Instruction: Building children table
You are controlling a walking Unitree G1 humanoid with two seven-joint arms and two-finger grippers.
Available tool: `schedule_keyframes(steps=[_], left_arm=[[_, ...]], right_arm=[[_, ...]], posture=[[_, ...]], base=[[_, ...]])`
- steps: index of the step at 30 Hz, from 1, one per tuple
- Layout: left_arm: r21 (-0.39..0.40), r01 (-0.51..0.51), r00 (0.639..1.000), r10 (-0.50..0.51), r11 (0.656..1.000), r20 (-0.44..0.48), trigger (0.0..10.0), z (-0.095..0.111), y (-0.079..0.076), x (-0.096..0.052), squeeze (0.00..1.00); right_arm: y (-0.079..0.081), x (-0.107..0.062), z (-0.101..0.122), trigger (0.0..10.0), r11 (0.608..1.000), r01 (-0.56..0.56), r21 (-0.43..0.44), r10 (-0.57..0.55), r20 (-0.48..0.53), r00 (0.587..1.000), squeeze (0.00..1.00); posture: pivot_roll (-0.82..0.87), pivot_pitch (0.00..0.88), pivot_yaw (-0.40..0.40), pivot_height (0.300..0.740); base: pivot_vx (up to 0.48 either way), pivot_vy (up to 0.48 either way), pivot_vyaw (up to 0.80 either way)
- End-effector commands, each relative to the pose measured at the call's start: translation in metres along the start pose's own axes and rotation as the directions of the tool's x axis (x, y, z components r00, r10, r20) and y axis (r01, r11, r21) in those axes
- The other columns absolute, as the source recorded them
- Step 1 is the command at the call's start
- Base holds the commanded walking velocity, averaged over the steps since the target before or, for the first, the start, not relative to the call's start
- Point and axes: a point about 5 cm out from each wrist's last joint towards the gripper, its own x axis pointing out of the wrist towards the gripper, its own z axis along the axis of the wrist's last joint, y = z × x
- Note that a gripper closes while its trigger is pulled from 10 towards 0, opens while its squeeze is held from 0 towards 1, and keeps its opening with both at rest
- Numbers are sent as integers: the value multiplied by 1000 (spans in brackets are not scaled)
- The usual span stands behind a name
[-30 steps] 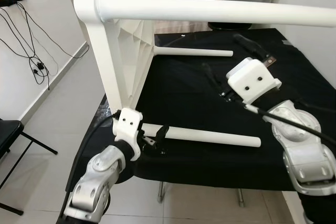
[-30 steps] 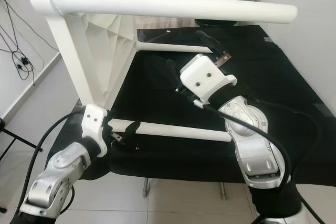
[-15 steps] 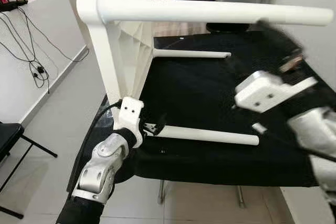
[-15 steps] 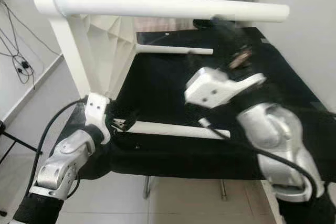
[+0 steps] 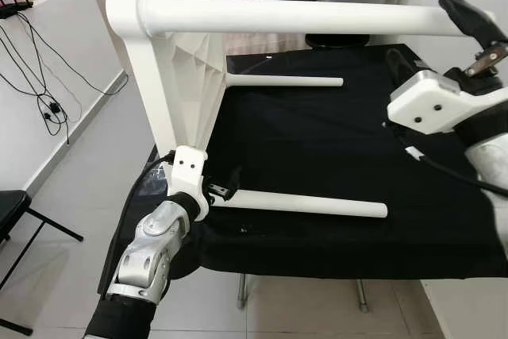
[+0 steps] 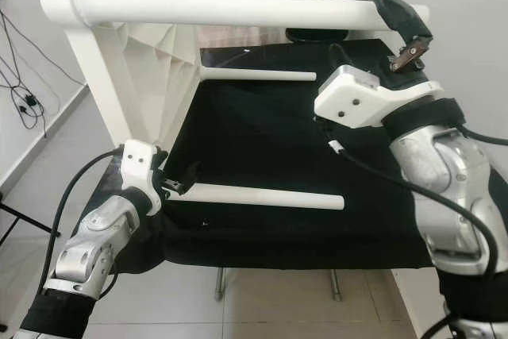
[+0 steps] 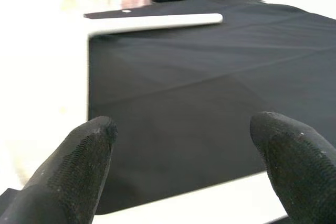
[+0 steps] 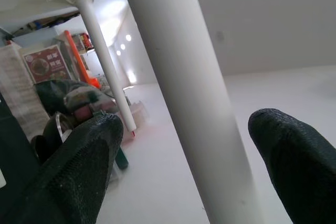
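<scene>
White plastic table (image 5: 178,77) lies on its side at the bench's (image 5: 333,228) left edge. Right gripper (image 8: 189,145) open, straddling upper leg (image 5: 317,20); close squarely before turning. Left gripper (image 7: 178,140) open over lower leg (image 5: 309,204).

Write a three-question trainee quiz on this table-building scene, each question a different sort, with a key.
1. True or false: the white table stands upright on its legs.
2. Which leg does the right gripper straddle? A) upper near leg B) lower near leg C) far lower leg
3. Fill in: the left gripper sits at the lower near leg's end nearest the ____.

Key:
1. False; it lies on its side on the black cloth.
2. A
3. tabletop
</scene>
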Motion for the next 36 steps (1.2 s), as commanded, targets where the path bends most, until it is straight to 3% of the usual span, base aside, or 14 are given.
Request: schedule_keyframes(steps=[1,14,15,16,17,18,21,22,23,24,25,32,36], left_arm=[[-11,-44,999,44,999,-7,10000,-4,7,-1,0],[-89,-118,993,115,989,-35,10000,-11,25,1,0],[-101,-122,992,119,987,-38,10000,-11,25,2,0],[-101,-122,992,119,987,-38,10000,-11,25,2,0],[-105,-133,991,129,986,-42,10000,-12,26,3,0],[-115,-142,989,138,983,-46,10000,-13,27,4,0],[-129,-159,986,153,979,-59,10000,-15,28,5,0],[-144,-167,984,157,975,-79,8863,-17,29,6,0],[-154,-174,983,162,973,-90,1725,-19,30,7,0],[-154,-174,983,162,973,-90,1725,-19,30,7,0],[-166,-177,982,162,970,-99,0,-20,31,8,0],[-222,-226,968,193,948,-161,0,-27,40,13,0],[-280,-314,944,269,907,-189,0,-28,59,15,0]], right_arm=[[-2,4,0,10000,999,3,-38,-3,11,1000,0],[-7,14,-6,9647,998,1,-59,-1,4,1000,0],[-7,15,-5,6784,998,0,-57,0,6,1000,0],[-7,15,-5,6784,998,0,-57,0,6,1000,0],[-7,15,-5,2000,999,-1,-54,1,7,1000,0],[-6,16,-5,0,999,-2,-52,3,8,1000,0],[-6,16,-5,0,999,-4,-47,5,9,1000,0],[-7,16,-4,0,999,-5,-44,5,10,1000,0],[-7,16,-4,0,999,-5,-43,5,10,1000,0],[-7,16,-4,0,999,-5,-43,5,10,1000,0],[-7,16,-4,0,999,-5,-41,5,11,1000,0],[-8,16,-3,0,999,-5,-35,5,11,1000,0],[-9,16,-2,0,999,-4,-33,4,12,1000,0]], posture=[[-147,40,14,740],[-158,51,1,740],[-162,54,-2,740],[-162,54,-2,740],[-165,57,-3,740],[-165,57,-3,740],[-167,59,-4,740],[-170,62,-4,740],[-170,64,-4,740],[-170,64,-4,740],[-171,64,-4,740],[-181,68,0,740],[-189,69,4,740]], base=[[0,0,0],[0,0,0],[0,0,0],[0,0,0],[0,0,0],[0,0,0],[0,0,0],[0,0,0],[0,0,0],[0,0,0],[0,0,0],[0,0,0],[0,0,0]])
